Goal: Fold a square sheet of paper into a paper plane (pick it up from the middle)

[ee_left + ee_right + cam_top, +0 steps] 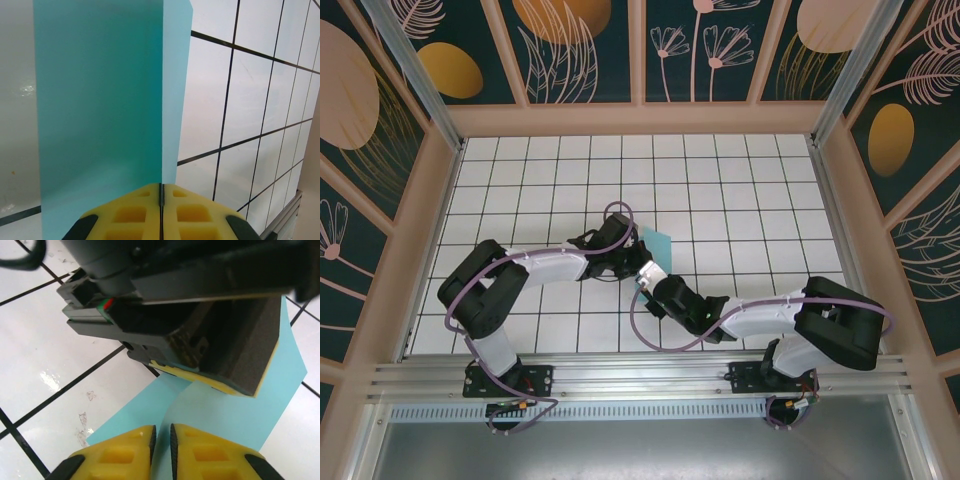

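The left gripper (161, 192) is clamped on the fold of the square sheet of paper (100, 100); the right gripper (161, 437), pads almost together, pinches the same crease. The folded sheet stands over the middle of the grid table (740, 170).

1 paper sheet (656, 243), 2 arms (L (535, 268), R (760, 320)), each w/ 2 fingers (131, 216).

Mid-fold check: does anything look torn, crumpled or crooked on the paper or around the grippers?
Nothing stands out. The sheet of paper shows one clean, straight crease, with no tears or crumpling visible. The left gripper is pinched shut on it, and the right gripper has the same fold between its nearly closed fingers, right beside the left one.
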{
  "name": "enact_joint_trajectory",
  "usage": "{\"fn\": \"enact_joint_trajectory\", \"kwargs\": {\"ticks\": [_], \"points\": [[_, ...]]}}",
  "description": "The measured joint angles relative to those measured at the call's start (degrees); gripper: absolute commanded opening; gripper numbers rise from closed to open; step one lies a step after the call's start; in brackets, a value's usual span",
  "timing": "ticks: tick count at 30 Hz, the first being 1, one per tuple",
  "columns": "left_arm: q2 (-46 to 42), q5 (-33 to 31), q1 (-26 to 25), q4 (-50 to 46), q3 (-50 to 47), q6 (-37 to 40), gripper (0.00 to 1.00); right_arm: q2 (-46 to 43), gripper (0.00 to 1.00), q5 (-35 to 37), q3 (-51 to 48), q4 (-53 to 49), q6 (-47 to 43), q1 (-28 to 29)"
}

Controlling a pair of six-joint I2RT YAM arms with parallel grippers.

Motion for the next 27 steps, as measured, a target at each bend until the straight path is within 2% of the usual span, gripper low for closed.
{"fn": "enact_joint_trajectory", "kwargs": {"ticks": [2,3,5,6,11,15,20,25,27], "points": [[0.0,-0.02,0.0,0.0,0.0,0.0,0.14,-0.15,0.0,-0.02,0.0,-0.11,0.13,0.0],[0.0,-0.02,0.0,0.0,0.0,-0.02,0.15,-0.28,0.0,-0.02,0.0,-0.26,0.46,0.0],[0.0,-0.2,0.0,0.0,0.0,-0.2,0.27,-0.57,0.0,-0.09,0.0,-0.55,0.92,-0.02],[0.0,-0.42,-0.02,-0.02,0.0,-0.5,0.29,-0.74,0.0,-0.11,0.0,-0.72,1.31,-0.22],[-2.8,-4.55,-0.02,-1.62,-0.57,-1.25,0.5,-3.63,0.0,-4.02,0.0,-2.36,4.79,-3.17],[-9.09,-9.44,-0.02,-2.8,-2.49,-2.21,0.54,-6.38,0.0,-9.88,0.0,-2.86,8.5,-6.8],[-15.72,-15.17,0.0,-3.45,-6.03,-4.09,0.53,-7.98,0.0,-17.77,0.0,-2.75,13.6,-10.14],[-19.17,-18.4,0.0,-4.81,-9.88,-5.79,0.44,-7.5,0.0,-22.99,0.5,-2.78,18.91,-11.19],[-20.65,-19.32,0.0,-5.33,-11.3,-6.38,0.37,-6.32,0.0,-24.59,1.53,-2.8,21.49,-11.47]]}}
